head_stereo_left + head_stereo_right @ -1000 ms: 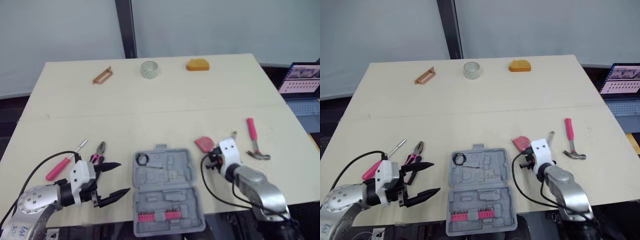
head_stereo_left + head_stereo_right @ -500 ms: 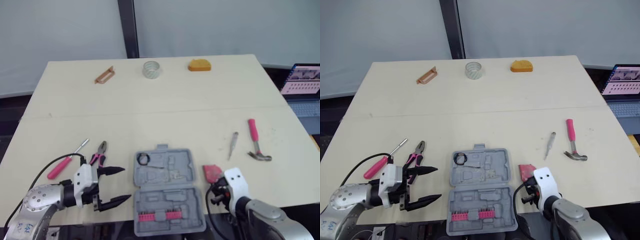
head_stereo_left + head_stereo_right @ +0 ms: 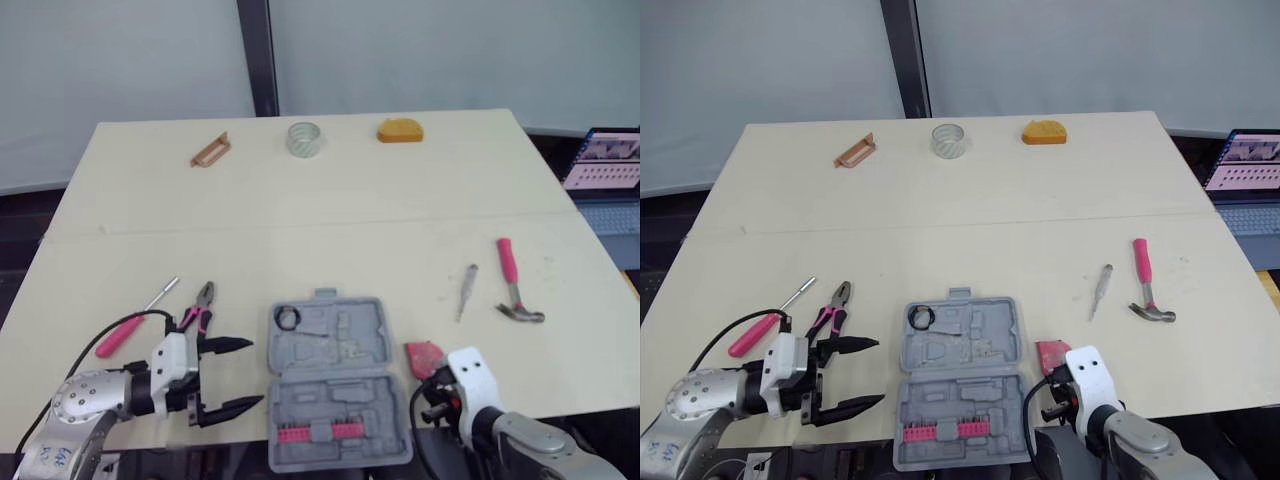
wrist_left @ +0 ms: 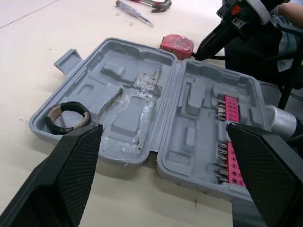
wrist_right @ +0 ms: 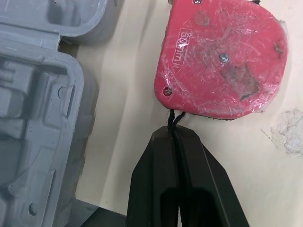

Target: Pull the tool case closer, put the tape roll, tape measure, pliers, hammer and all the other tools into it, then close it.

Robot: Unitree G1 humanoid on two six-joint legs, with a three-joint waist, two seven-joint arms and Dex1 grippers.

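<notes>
The grey tool case (image 3: pixel 335 385) lies open at the table's near edge, with a black tape roll (image 3: pixel 286 318) in its far left corner and pink bits along the front. Just right of the case lies the red tape measure (image 5: pixel 222 61). My right gripper (image 5: pixel 173 135) is shut on its thin black cord. My left gripper (image 3: pixel 255 372) stands open just left of the case, holding nothing. Pink-handled pliers (image 3: pixel 200 305) and a pink screwdriver (image 3: pixel 130 325) lie behind it. A pink hammer (image 3: pixel 515 290) and a slim metal tool (image 3: pixel 466 290) rest to the right.
Along the far edge sit a clear tape roll (image 3: pixel 302 138), an orange object (image 3: pixel 399 130) and a brown handle-shaped piece (image 3: pixel 208 150). A laptop (image 3: pixel 605 160) stands off the table's right side. The case hangs slightly over the front edge.
My right gripper has drawn back toward the front edge, dragging the tape measure from beside the slim tool to the case's right side. The left gripper stays open, shifted slightly.
</notes>
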